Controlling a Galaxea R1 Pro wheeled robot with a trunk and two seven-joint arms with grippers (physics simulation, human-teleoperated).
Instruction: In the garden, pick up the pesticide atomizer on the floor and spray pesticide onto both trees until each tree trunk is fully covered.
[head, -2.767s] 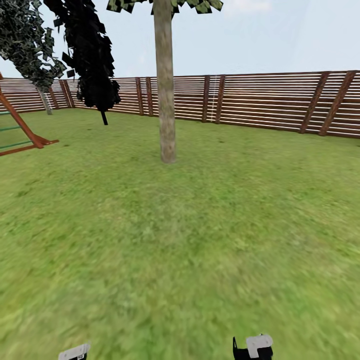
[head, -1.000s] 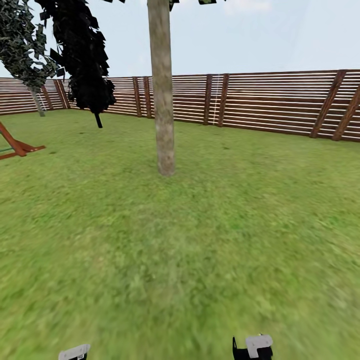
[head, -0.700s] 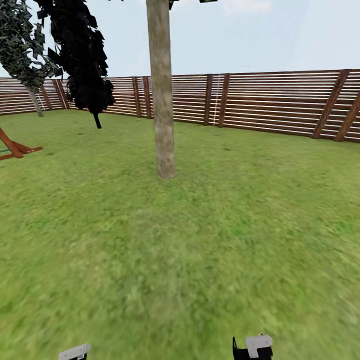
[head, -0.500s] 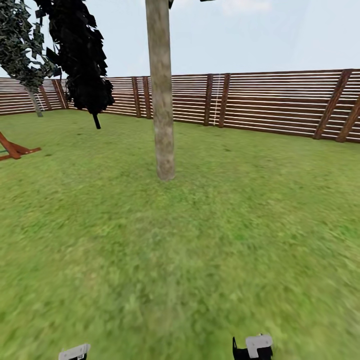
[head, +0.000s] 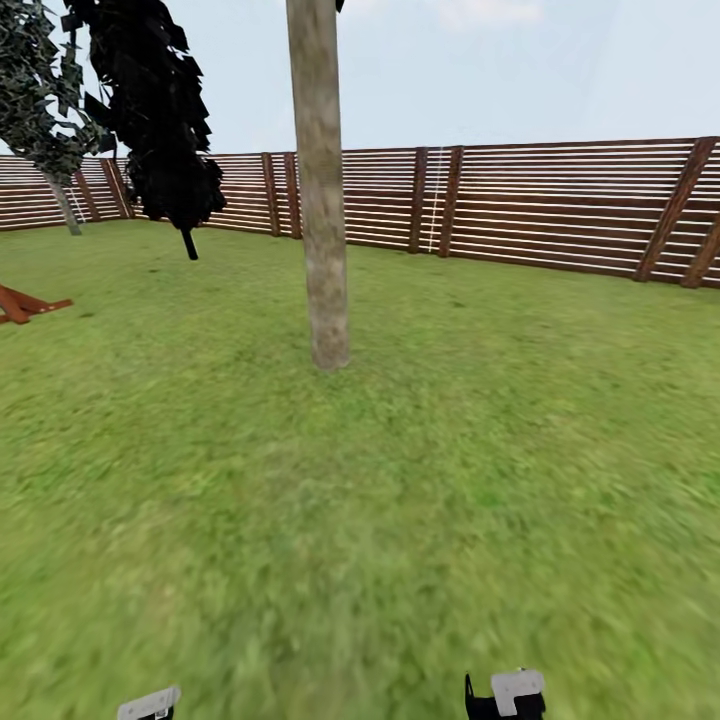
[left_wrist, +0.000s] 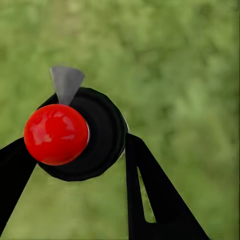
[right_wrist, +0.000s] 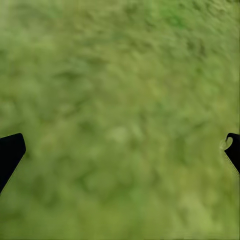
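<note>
Pesticide atomizer (left_wrist: 75, 132) is held between the two black fingers of the left gripper (left_wrist: 80, 165), near the middle of the left wrist view, with its red knob and black body over blurry grass. The right gripper (right_wrist: 120, 150) is spread wide with nothing in it. The tree trunk (head: 318, 190) is seen at the upper middle of the head view, well apart from the arms, with the fence (head: 560, 205) behind it. The spray could be wasted on the lawn (head: 400, 480) if it is started from this far. The round bottle could also be dropped if the grip is loosened.
</note>
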